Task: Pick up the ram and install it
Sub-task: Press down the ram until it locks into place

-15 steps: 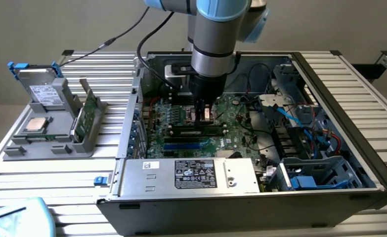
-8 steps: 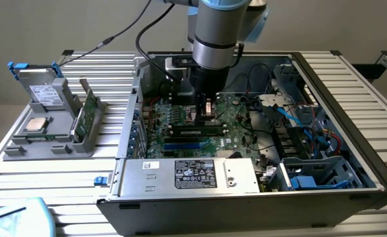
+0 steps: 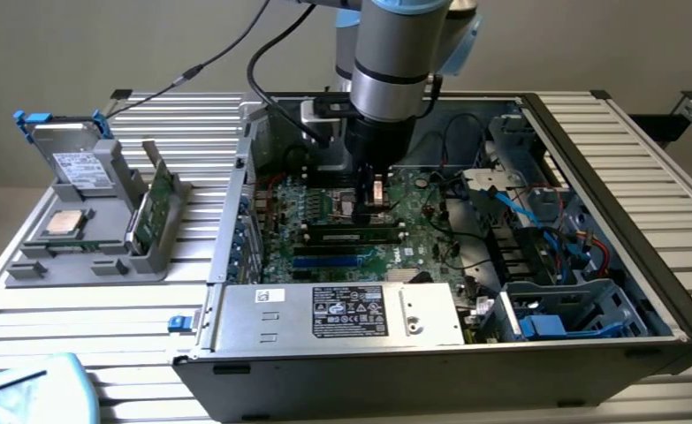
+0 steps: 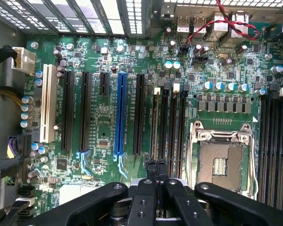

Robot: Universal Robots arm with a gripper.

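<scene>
My gripper (image 3: 373, 205) hangs low inside the open computer case, just above the motherboard (image 3: 440, 256). Its fingers (image 4: 150, 165) are shut together with nothing visible between them. In the wrist view the gripper (image 4: 155, 164) sits at the end of the nearest memory slot (image 4: 155, 125), beside the open processor socket (image 4: 221, 162). A thin pale edge runs along that slot; whether it is a stick I cannot tell. In the exterior view a dark ram (image 3: 348, 236) with a pale label is seated in a slot just in front of the gripper.
A grey holder (image 3: 87, 265) on the exterior view's left carries an upright green stick (image 3: 151, 205), a square silver chip (image 3: 63, 223) and a drive (image 3: 80, 163). The power supply (image 3: 334, 314), cables (image 3: 535, 221) and case walls ring the motherboard. Long expansion slots (image 4: 120, 113) lie beside the memory slots.
</scene>
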